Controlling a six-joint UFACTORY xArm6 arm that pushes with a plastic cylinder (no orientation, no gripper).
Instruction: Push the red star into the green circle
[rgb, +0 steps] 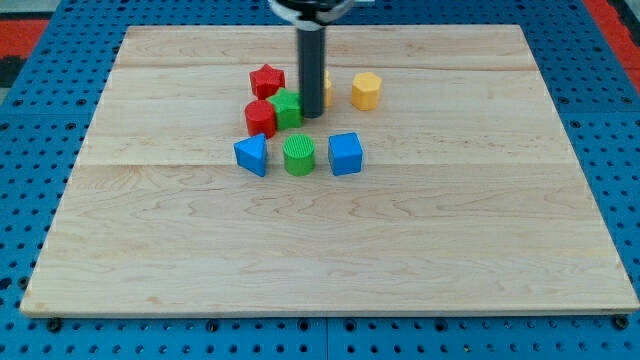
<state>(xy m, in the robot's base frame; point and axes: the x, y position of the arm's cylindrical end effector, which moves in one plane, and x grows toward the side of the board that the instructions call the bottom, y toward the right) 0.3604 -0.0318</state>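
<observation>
Wood board (330, 250) carries a tight cluster of blocks toward the view's top; there are no jaws on this rig, only a rod, so nothing is clenched or grasped. My tip (311, 113) rests at about 3 o'clock of the green block (286, 107), touching or just beside it; I cannot tell which. The red star (266, 79) lies at 11 o'clock of that green block; the red cylinder (260, 118) sits at its 8 o'clock, touching. The green circle (298, 154) lies at 6 o'clock of the tip, between the blue triangle (251, 154) and the blue cube (345, 153). The yellow block (366, 90) stands apart at 2 o'clock.

Judgement: the tip is on the wrong side; it should circle to the star's 11 o'clock, then push toward 5 o'clock; the green block and red cylinder obstruct that line and will likely be shoved along; short, corrected strokes advised.
</observation>
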